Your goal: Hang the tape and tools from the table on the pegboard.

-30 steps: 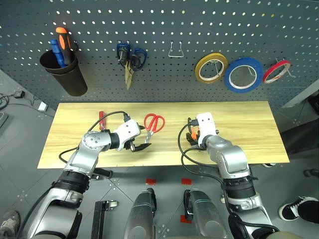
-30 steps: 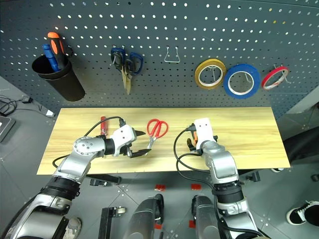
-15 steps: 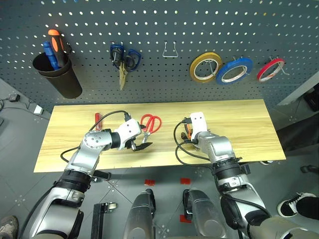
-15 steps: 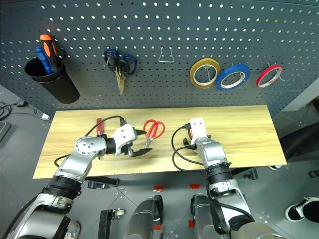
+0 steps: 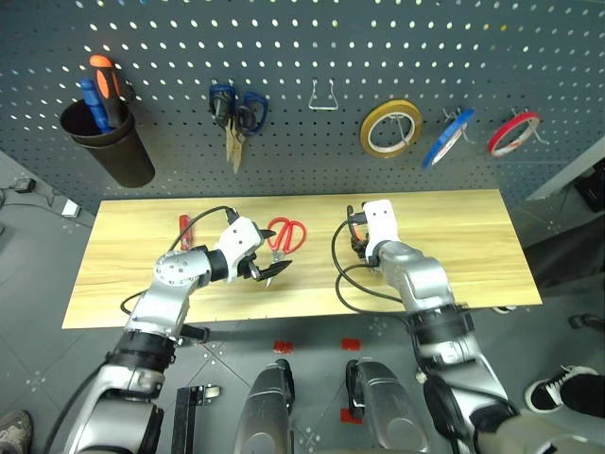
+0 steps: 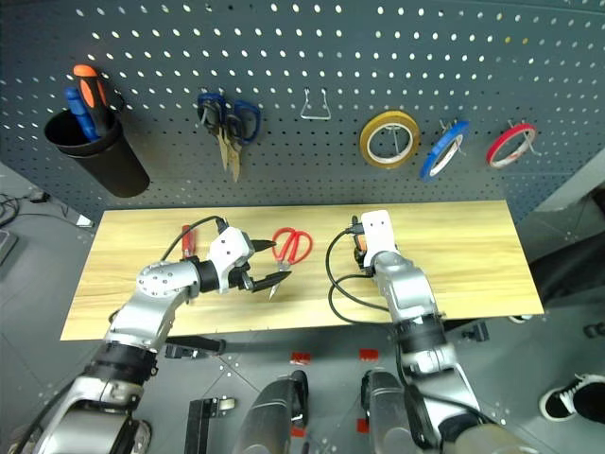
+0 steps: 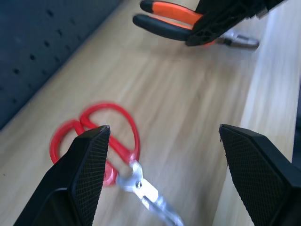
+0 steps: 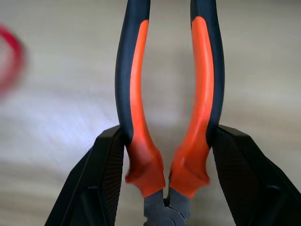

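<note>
The orange-and-black pliers [image 8: 136,94] are between the fingers of my right gripper [image 8: 170,132], which is shut on both handles near the joint, just above the table [image 5: 454,236]. My left gripper [image 7: 164,129] hovers open over the red-handled scissors [image 5: 286,235], which lie flat on the wood; its fingers are apart from them. The slim red screwdriver [image 5: 185,230] lies further left. The blue tape [image 5: 446,138] hangs on a pegboard [image 5: 378,38] hook, turned nearly edge-on.
On the pegboard hang a black cup of screwdrivers [image 5: 106,137], blue-handled scissors [image 5: 236,109], a bare wire hook [image 5: 323,95], a yellow tape roll [image 5: 389,128] and a red roll [image 5: 513,132]. The table's right half is bare wood.
My right gripper has closed on the pliers' handles and risen a little toward the board. The blue tape has swung from face-on to nearly edge-on. My left gripper has rolled slightly above the scissors.
</note>
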Tool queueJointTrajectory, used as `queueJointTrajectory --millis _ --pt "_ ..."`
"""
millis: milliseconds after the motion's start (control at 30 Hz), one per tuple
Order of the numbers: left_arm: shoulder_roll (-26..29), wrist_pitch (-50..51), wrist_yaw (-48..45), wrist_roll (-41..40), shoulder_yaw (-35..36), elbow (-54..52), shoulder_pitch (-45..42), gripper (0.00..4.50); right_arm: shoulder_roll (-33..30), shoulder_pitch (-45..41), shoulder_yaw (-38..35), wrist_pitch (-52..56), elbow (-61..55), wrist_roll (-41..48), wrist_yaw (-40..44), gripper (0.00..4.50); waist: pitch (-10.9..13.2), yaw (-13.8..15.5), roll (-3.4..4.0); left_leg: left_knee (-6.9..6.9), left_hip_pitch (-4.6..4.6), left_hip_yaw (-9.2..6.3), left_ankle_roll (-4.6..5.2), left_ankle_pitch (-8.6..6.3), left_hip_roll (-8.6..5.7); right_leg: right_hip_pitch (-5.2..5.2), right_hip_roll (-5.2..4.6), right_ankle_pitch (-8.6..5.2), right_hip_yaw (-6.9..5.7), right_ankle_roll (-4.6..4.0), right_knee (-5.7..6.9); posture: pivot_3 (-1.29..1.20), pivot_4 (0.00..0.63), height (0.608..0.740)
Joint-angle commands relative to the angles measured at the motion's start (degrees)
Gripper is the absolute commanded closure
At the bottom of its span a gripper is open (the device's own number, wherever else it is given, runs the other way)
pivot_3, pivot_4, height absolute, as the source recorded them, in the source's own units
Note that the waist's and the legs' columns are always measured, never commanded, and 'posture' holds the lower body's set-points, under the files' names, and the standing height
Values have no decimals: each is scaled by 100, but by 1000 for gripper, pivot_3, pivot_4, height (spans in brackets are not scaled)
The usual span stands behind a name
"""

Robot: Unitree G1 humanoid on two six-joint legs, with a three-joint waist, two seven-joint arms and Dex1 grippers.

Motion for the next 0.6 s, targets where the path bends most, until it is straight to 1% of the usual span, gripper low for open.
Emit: queueJointTrajectory --millis 33,167,267,433,600 --pt "-182 334 349 -489 433 -929 397 585 285 302 457 59 -1468 -7 -81 1989 -1 -10 -1 -1 -1 -1 0 0 1 -3 0 0 0 0 2 -117 277 740" --pt "-465 336 898 -643 752 -1540 781 585 490 266 596 -239 -2256 -33 -207 1989 -1 8 -1 4 0 -9 17 -9 1 -3 0 1 -3 -1 14 -110 279 740" --pt "-735 479 1428 -755 970 -1950 832 585 465 -334 657 -985 -2293 -69 -98 1989 -1 28 -1 9 2 -15 18 -9 0 -1 1 10 -8 -9 20 -99 285 740" --pt "-952 871 2017 -764 1023 -2325 580 585 343 -1531 574 -2378 -1510 -209 -58 1989 -1 38 -2 12 6 -18 22 5 -3 0 7 26 -12 -10 23 -77 293 740" --pt "-985 1272 2386 -582 842 -2352 125 585 227 -2416 351 -3797 -114 -274 -106 1989 -2 45 -3 8 12 -15 13 10 -1 3 8 26 -11 -10 25 -55 295 740"
